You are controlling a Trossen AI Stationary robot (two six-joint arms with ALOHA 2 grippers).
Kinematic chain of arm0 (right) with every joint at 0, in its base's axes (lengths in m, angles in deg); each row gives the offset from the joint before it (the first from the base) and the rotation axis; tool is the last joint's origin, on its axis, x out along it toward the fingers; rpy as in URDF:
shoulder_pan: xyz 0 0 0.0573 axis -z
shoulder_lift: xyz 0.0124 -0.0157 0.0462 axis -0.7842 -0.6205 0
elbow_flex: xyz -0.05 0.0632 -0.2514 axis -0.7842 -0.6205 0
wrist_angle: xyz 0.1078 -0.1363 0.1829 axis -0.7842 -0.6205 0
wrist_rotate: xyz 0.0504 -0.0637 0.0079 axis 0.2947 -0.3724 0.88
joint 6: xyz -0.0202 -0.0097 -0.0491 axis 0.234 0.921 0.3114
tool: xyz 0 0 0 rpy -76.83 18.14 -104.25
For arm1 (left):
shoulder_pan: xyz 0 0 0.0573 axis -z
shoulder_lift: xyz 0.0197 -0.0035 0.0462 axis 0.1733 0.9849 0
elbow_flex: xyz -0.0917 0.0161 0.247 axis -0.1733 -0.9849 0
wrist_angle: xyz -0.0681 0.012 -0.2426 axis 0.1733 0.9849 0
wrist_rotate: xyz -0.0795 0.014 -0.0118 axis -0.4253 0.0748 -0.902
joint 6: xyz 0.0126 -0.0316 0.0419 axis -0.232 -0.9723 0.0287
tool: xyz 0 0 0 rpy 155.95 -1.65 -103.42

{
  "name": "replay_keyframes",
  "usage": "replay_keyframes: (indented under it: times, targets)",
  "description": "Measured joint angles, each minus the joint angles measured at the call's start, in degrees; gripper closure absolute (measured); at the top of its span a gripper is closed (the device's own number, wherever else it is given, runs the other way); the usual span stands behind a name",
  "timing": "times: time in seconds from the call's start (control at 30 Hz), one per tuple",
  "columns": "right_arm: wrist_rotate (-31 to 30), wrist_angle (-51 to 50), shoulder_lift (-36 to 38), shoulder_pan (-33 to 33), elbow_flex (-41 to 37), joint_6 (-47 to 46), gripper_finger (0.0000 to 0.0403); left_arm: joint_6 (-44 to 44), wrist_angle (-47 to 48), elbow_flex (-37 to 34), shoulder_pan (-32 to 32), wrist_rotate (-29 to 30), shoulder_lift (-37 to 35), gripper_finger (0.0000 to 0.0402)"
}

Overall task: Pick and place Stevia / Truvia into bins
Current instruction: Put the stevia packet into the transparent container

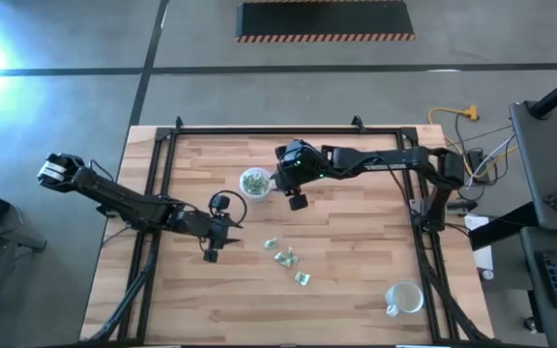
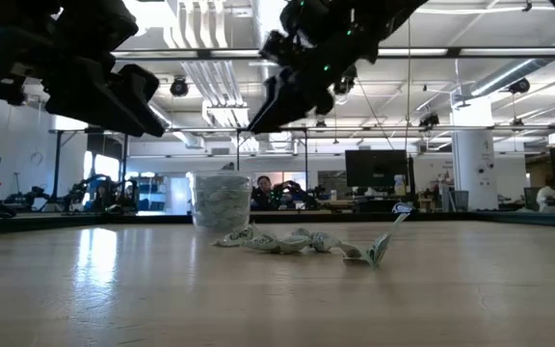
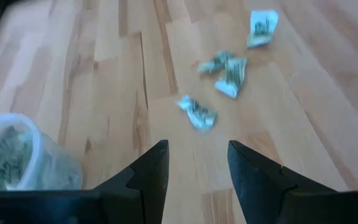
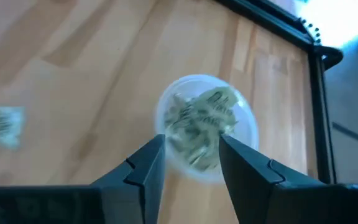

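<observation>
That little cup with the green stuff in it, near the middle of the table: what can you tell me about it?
The cup is a small round bin of cloudy, translucent plastic with a clearer rim. It stands upright on the wooden table, towards the far side, and is filled with pale green and white sachets. The right claw hangs just beside it, open and empty, not touching it. A few loose packets lie apart from it, nearer the table's front. A second, empty-looking cup sits far off at the front right.

Open-plan lab, monitors (image 2: 374, 166), ceiling ducts (image 2: 200, 43), seated person (image 2: 263, 190)
</observation>
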Motion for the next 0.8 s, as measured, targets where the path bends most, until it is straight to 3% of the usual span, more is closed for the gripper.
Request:
replay_keyframes:
  times: [0.2, 0.43, 0.8]
  targets:
    - [0.2, -9.5, 5.8, -1.7, -2.2, -3.6, 0.0271, 3.9, -8.6, -0.2, 0.0, 0.0, 2.6, 0.0253]
    - [0.4, -16.5, 12.0, -2.3, -7.6, -11.8, 0.028, 5.9, -19.7, -0.2, 0.0, 0.0, 12.2, 0.0253]
    - [0.3, -10.8, 23.2, -2.3, -24.7, -17.3, 0.0288, 2.3, -29.2, 1.5, 0.0, 0.0, 28.0, 0.0253]
